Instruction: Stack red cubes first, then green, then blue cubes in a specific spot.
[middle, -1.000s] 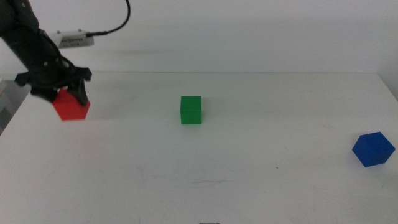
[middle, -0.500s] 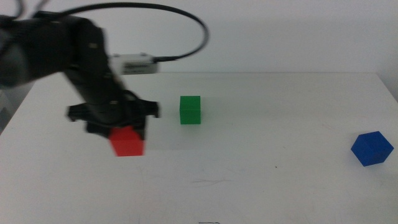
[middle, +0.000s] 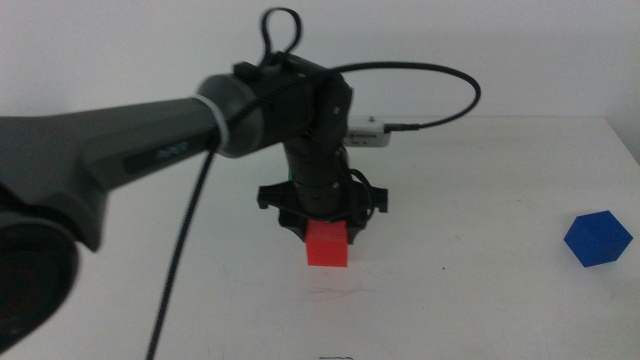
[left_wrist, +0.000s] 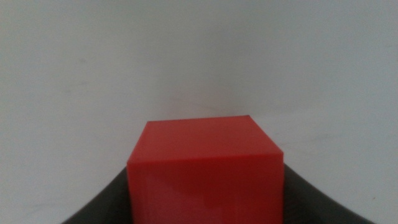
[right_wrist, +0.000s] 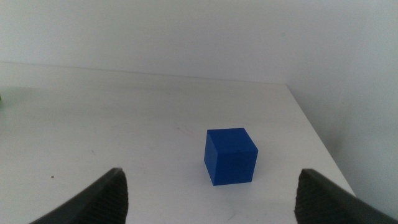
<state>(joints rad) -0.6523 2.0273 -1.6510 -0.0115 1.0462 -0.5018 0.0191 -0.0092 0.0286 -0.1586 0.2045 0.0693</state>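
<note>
left gripper (middle: 326, 222) clamps small matte bright-red cube (middle: 327, 245) mid-table (right gripper (right_wrist: 211, 193) spread wide, facing deep-blue cube (right_wrist: 230, 155)).

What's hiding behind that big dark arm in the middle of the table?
Only a green sliver peeks out beside the left arm; whatever else is there is covered. In front, the left tool grips the small red cube. The blue cube sits far right.

Your left arm reaches in from the worktop's left edge to about its middle, wrist bent down, cable looping above. Your left gripper (middle: 326, 222) points downward, jaws clamped on the red cube (middle: 327, 245). Your right gripper (right_wrist: 211, 196) waits by the right edge, jaws spread wide apart, low over the worktop.
</note>
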